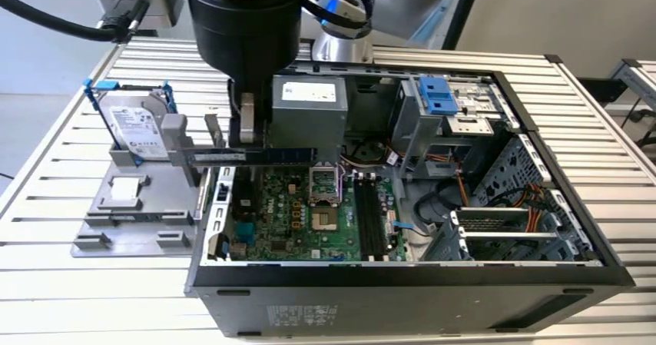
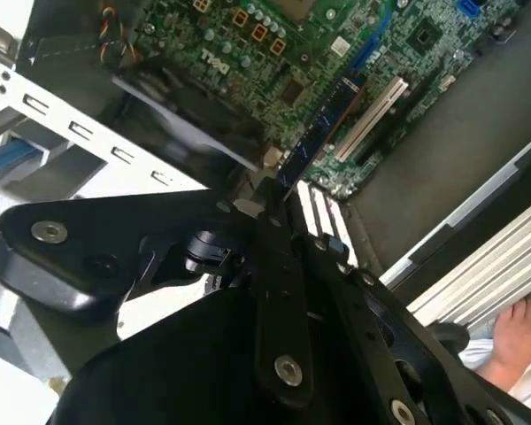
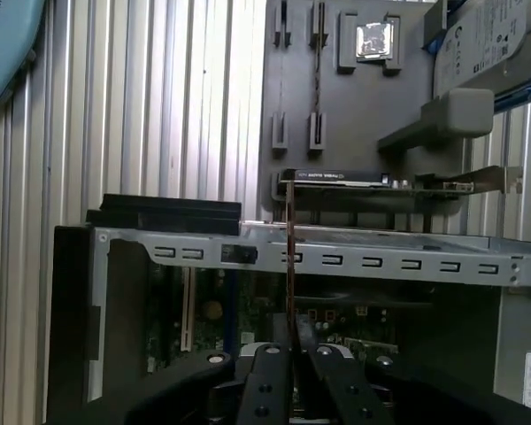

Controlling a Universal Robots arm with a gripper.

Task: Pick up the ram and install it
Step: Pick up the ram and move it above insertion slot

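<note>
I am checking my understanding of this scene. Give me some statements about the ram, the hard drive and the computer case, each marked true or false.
1. The end effector is shut on the ram. True.
2. The ram sits in the memory slots. False: it is held above the case's edge, at the exterior view's left, away from the slots.
3. The hard drive stands upright in the grey fixture beside the case. True.
4. The computer case is closed. False: it lies open, and the motherboard shows inside.
</note>
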